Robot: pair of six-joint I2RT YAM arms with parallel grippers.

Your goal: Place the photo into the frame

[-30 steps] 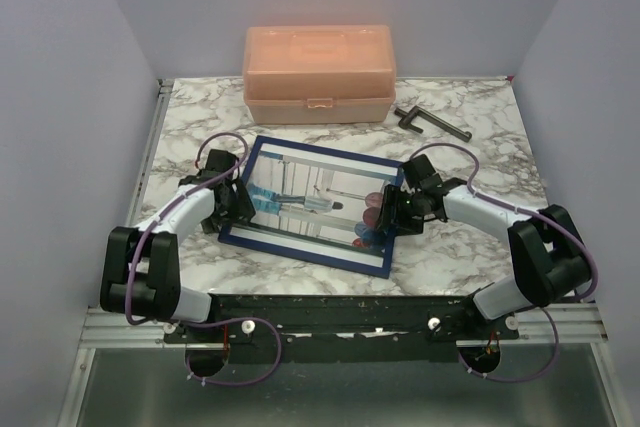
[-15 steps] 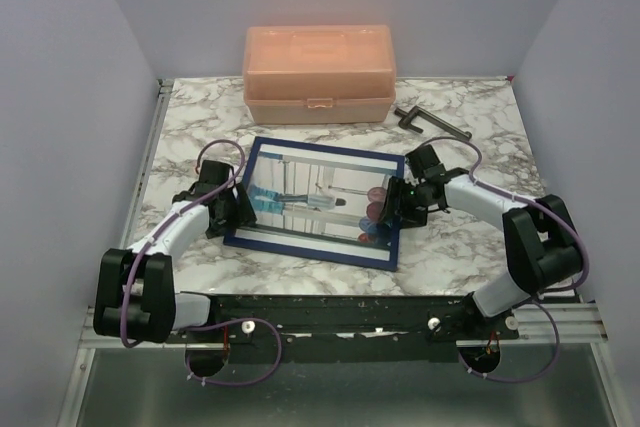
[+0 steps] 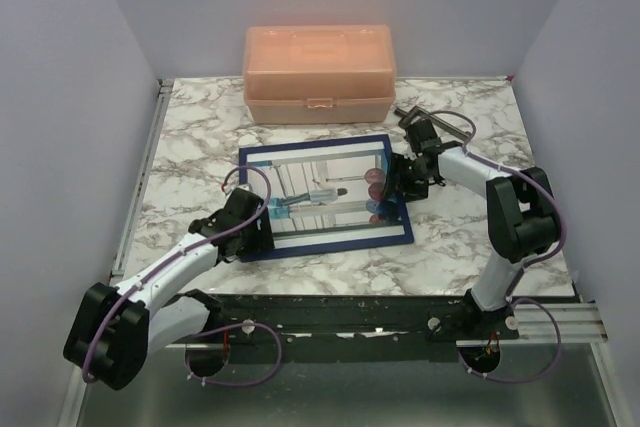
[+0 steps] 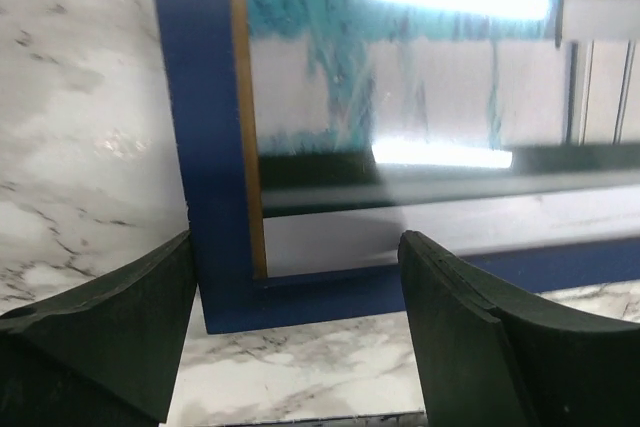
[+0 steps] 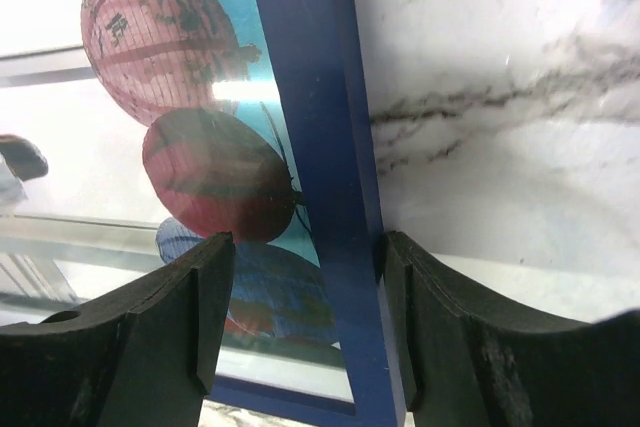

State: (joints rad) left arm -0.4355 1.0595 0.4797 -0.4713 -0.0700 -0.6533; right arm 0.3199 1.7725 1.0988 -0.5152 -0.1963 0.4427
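Top view: the frame (image 3: 340, 244) lies flat, navy side up, at the middle of the marble table (image 3: 470, 227). The photo (image 3: 310, 172) shows face up inside its opening, under streaks of glare. A peach box (image 3: 318, 72) stands behind the frame at the far edge, apart from it. A dark tool (image 3: 458, 127) lies to the right of the box, partly covered by the right arm. The left gripper (image 3: 262, 230) sits at the frame's near left corner, and the right gripper (image 3: 397, 185) at its right side. Left wrist view: the left gripper (image 4: 297, 242) has its jaws apart, with the frame's (image 4: 215, 147) corner between them. One finger lies at the outer edge of the blue bar, and the other is over the photo (image 4: 400, 77). A tan strip runs along the bar's inner edge. Right wrist view: the right gripper (image 5: 305, 242) also has its jaws apart, straddling one blue bar of the frame (image 5: 310, 97). One finger is over the balloons of the photo (image 5: 160, 47), with a gap to the bar. The other is at the bar's outer edge, above bare marble (image 5: 500, 47).
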